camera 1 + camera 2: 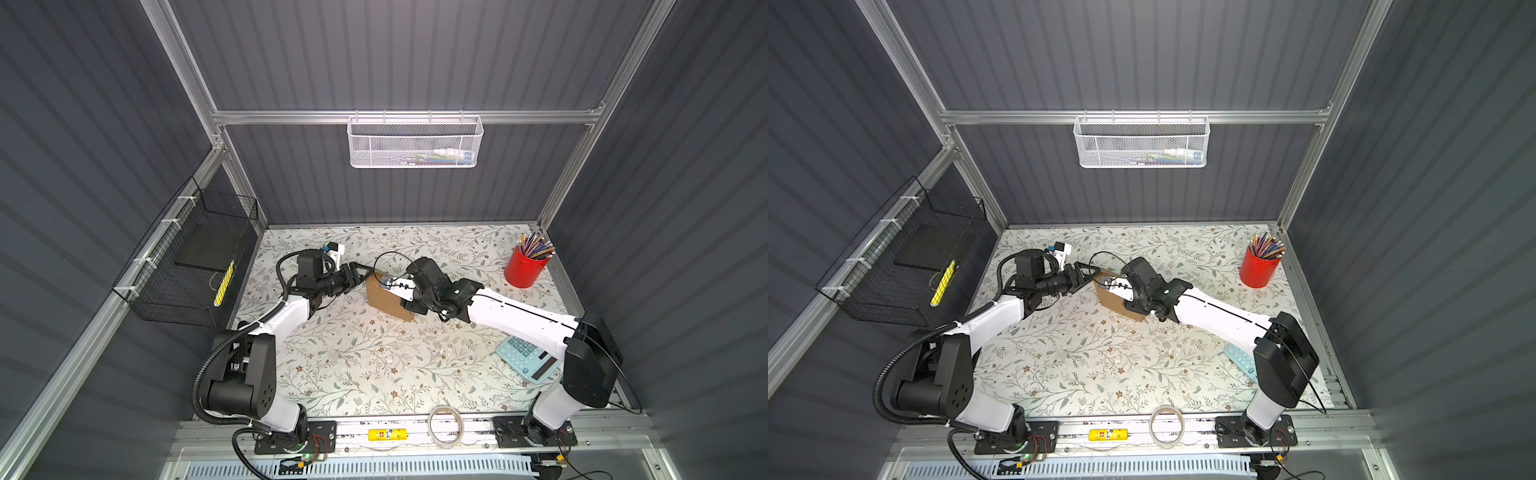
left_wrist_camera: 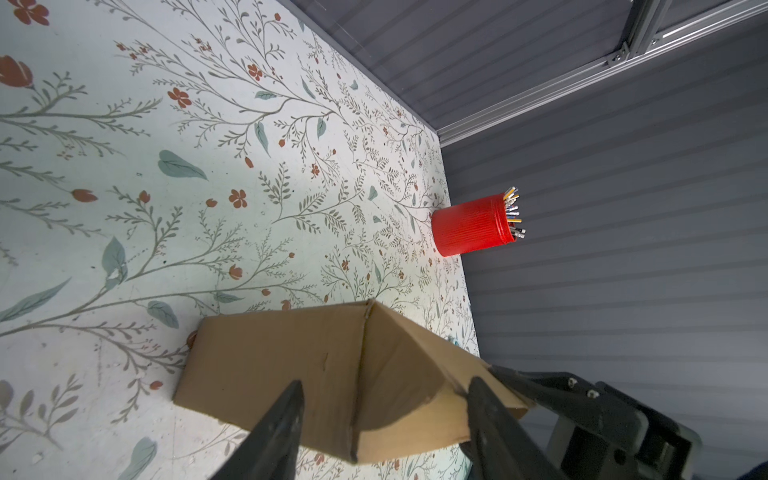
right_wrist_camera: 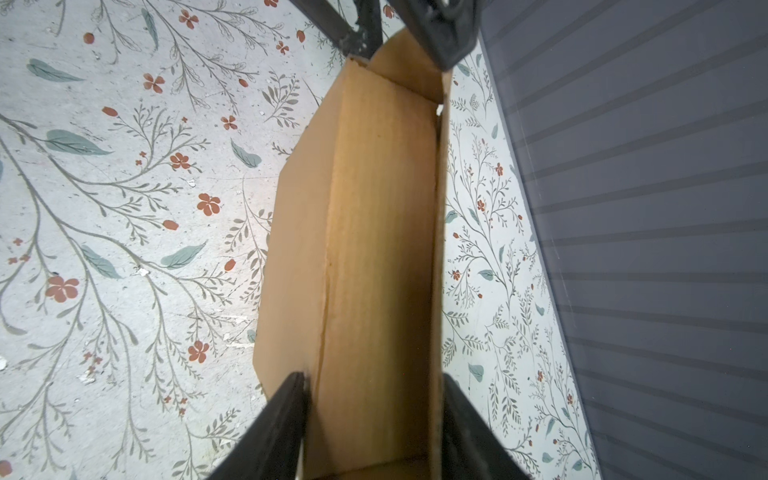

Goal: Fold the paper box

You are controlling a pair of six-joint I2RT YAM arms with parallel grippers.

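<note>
1. Right gripper (image 3: 374, 415): jaws part-open, astride the near end of the paper box (image 3: 382, 249), one finger against each side wall. Read as a grip.
2. The box stood on the table (image 3: 124, 208), open side up. Its long axis ran straight out from those jaws.
3. Far end: left gripper (image 2: 382, 415) faced back along the same axis, jaws apart around the end flap. Couldn't tell if it was pinching.
4. My read: each arm owned one end, and the left was nearer the flap to tuck.

Bright even light, soft shadows, warped edges, wrist-view foregrounds seemingly blurred
</note>
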